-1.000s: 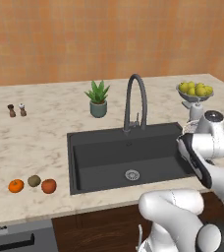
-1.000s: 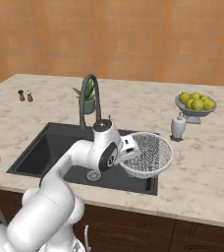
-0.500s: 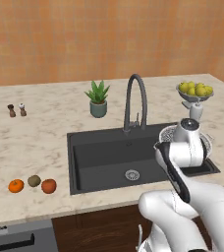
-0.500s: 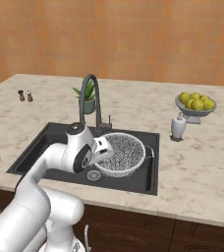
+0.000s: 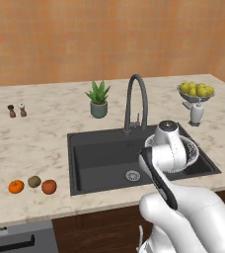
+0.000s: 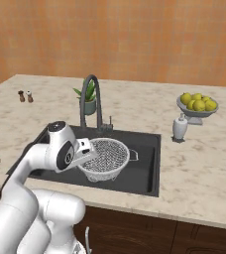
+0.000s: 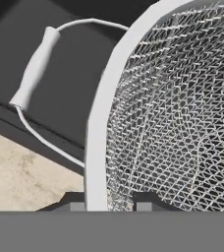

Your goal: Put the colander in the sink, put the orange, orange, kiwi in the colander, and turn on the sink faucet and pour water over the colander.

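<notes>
Orange-brown, wood-toned wall (image 5: 109, 34) behind a beige marbled countertop (image 5: 30, 143). Dark brown cabinet fronts (image 6: 149, 233) below the counter edge. At lower left, a grey appliance panel (image 5: 16, 239), possibly a dishwasher. Even, diffuse lighting, soft shadows.

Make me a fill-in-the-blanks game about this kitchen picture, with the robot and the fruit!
1. The tool is shut on the rim of the ____.
2. The colander is held over the dark ____.
3. The kiwi lies on the counter between two ____.
4. The bowl on the counter holds yellow ____.

Missing words: colander; sink; fruits; lemons
</notes>
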Controlling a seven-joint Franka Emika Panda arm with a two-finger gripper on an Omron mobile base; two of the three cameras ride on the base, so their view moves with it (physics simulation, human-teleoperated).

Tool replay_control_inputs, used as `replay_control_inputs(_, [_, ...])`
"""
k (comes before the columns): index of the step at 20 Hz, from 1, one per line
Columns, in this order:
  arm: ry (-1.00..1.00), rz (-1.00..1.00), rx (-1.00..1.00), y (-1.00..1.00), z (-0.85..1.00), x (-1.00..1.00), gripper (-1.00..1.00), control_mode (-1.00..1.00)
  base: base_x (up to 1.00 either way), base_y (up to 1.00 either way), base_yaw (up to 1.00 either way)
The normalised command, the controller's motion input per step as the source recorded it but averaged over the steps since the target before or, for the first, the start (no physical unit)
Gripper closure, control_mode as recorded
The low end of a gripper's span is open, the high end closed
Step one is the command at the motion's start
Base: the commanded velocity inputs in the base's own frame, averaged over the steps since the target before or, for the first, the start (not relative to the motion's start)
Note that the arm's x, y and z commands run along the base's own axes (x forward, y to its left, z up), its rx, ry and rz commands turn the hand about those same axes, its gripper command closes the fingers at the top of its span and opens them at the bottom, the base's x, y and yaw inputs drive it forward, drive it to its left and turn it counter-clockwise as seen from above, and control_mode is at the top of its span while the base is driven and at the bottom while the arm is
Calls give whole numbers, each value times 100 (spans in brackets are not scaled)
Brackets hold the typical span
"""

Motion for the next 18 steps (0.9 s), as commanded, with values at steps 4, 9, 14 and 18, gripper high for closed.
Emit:
replay_control_inputs(4, [5, 2, 0, 31, -15, 0, 100, -100, 0, 0, 0])
replay_control_inputs(9, [6, 2, 0, 33, -10, 0, 100, -100, 0, 0, 0])
replay_control_inputs(14, [5, 2, 0, 23, -3, 0, 100, -100, 0, 0, 0])
replay_control_inputs(18, [3, 0, 0, 34, -6, 9, 100, -100, 0, 0, 0])
